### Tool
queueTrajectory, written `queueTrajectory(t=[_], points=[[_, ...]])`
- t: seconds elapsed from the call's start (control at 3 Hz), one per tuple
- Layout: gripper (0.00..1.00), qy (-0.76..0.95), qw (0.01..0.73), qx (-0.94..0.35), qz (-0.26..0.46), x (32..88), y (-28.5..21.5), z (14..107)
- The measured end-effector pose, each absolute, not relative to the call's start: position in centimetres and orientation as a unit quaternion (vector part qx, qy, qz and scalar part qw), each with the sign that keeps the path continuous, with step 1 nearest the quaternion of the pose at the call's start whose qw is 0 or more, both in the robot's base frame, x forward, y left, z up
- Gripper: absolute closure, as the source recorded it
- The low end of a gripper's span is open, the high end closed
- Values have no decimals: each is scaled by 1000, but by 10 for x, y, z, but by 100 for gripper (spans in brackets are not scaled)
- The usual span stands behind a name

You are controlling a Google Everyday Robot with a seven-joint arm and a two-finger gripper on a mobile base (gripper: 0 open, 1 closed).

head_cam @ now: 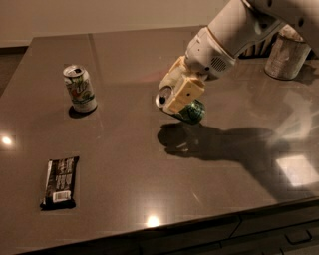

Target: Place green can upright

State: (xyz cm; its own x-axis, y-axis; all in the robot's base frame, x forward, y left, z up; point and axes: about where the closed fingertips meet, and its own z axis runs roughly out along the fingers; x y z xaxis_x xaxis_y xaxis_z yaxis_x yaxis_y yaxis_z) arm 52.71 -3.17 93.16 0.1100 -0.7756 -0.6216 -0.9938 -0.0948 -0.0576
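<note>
Currently held: one dark green aluminium drink can (192, 112), clamped between my cream-coloured fingers (185, 90).
Gripper: my two-finger gripper (180, 100) hangs over the middle of the table, closed on the can's sides.
Can attitude: tilted well over, nearly on its side, silver top (163, 95) facing left; lifted clear, its shadow apart from it on the tabletop below.
Counts: two cans, one bar, one pot.
Second can: white aluminium can with green lettering (79, 88), upright, far left, well apart from me.
Bar: black wrapped snack bar (60, 182), flat near the front left edge.
Pot: dull metal cylindrical pot (285, 57), back right corner.
Surface: glossy dark brown table (124, 139) with bright light reflections; pale wall (99, 15) behind.
Writing: can lettering and the bar's white label patch are unreadable.
</note>
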Motion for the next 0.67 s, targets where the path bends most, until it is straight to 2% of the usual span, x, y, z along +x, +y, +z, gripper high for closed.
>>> queueTrajectory(t=[0.67], points=[[100,711,349,-530,302,546,-20,928]])
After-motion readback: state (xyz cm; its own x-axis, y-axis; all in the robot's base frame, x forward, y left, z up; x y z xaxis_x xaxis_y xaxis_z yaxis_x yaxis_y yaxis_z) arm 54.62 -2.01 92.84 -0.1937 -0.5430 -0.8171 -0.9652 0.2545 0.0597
